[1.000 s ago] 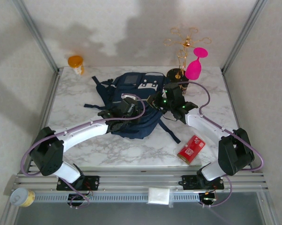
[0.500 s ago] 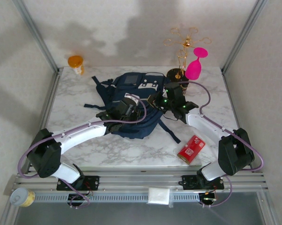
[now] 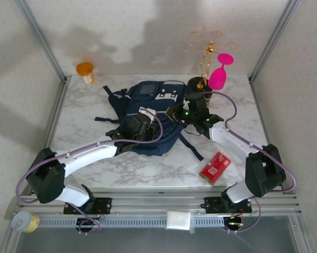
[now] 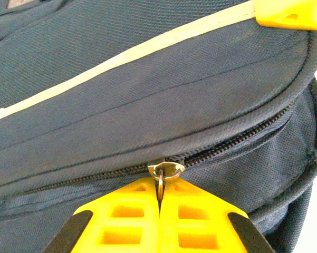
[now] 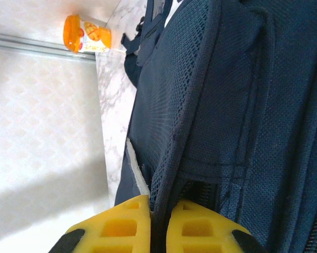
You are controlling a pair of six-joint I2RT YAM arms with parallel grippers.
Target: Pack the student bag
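Zipper pull [image 4: 161,179] now within left claw [image 4: 160,191]

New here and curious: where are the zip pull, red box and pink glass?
zip pull [image 4: 166,169], left wrist view, its metal ring.
red box [image 3: 215,167], top view, its top face.
pink glass [image 3: 218,79], top view, its broad lower part.

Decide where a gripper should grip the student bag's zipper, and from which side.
Grip the thin metal pull tab below the slider, approaching square to the zip line: it stands clear of the student bag, where the left gripper pinches it.
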